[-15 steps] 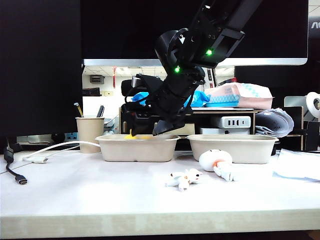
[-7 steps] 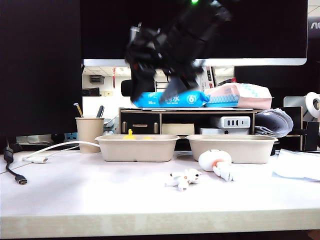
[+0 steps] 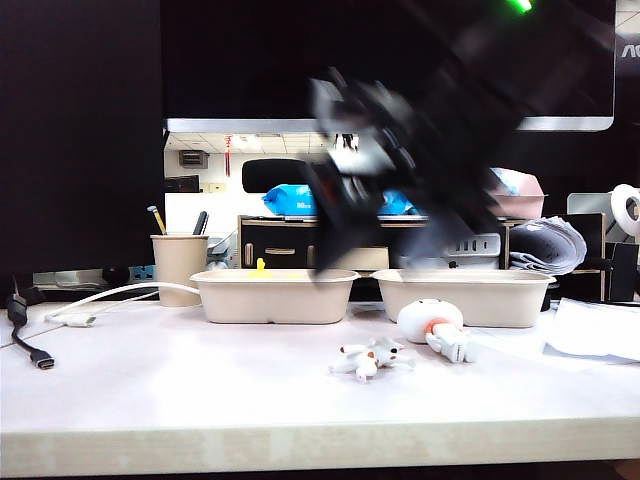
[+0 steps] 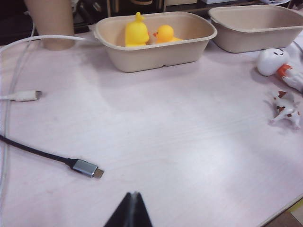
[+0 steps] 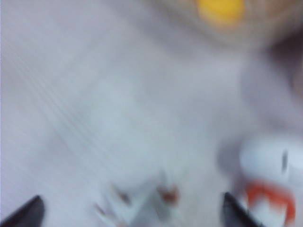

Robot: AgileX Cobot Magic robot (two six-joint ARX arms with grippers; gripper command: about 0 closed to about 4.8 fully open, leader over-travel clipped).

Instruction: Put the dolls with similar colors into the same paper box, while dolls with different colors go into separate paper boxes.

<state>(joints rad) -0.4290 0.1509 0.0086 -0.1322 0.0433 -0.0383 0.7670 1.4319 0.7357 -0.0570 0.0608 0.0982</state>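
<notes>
You have the pale table (image 3: 200, 390) running across the whole scene, with the two paper boxes side by side along its far part: the left paper box (image 4: 156, 45) holds both yellow ducks (image 4: 136, 32) close together, one of them showing its orange beak, and the right paper box (image 4: 255, 28) shows nothing inside from the left wrist view. Your right arm is a dark motion-blurred mass above the gap between the boxes, and the right gripper (image 5: 132, 213) hangs over the table with its two dark fingertips (image 5: 26, 213) spread far apart and nothing between them. On the near side of the right box lies the white rounded figure (image 3: 432, 322) with orange marks, and just to its left, a little nearer to you, the small white brown-spotted dog (image 3: 368, 357) lies on the table, apart from the figure. Your left gripper (image 4: 130, 210) sits low over the near left part of the table, its fingers pressed together into a point, holding nothing. A beige cup (image 3: 180, 265) stands left of the left box, with a white cable (image 4: 19, 96) and a black cable (image 4: 71, 163) lying on the table near it.
</notes>
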